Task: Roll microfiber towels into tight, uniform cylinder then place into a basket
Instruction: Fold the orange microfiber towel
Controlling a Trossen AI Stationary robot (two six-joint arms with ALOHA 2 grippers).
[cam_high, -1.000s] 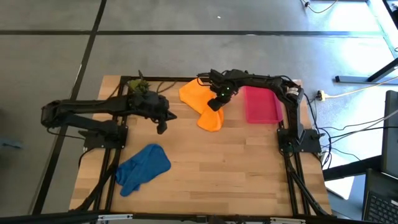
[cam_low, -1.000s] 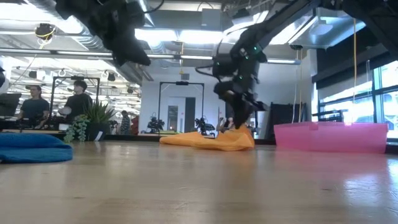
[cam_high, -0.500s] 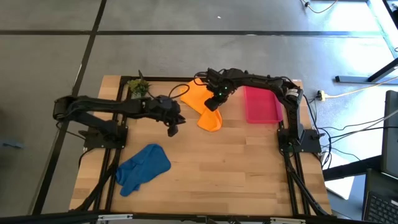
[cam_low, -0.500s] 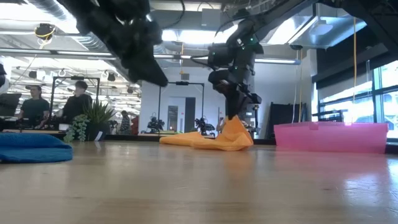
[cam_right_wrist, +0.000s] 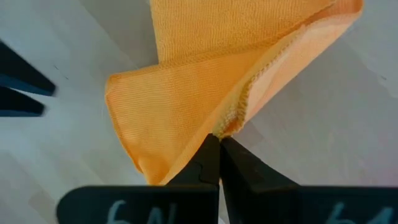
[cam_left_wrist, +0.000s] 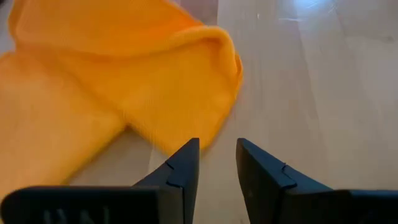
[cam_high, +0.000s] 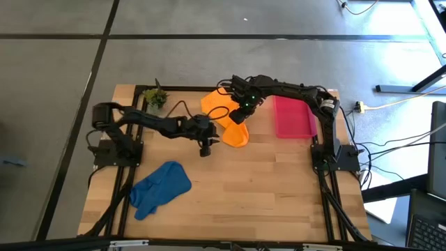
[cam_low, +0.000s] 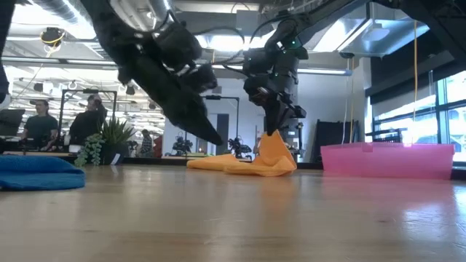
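Your pink basket (cam_high: 293, 117) sits on the bench with nothing visible inside. Beside it, your right end effector (cam_right_wrist: 219, 142) pinches the orange towel (cam_high: 224, 117) shut by an edge. Your left end effector (cam_left_wrist: 216, 163), slightly parted and empty, hovers near that towel. The blue towel (cam_high: 160, 188) lies well apart.

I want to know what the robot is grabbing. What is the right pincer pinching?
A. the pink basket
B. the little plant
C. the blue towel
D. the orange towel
D. The right pincer is shut on an edge of the orange towel and lifts that part into a peak off the table, as the low view shows; the blue towel lies apart, near the table's front left.
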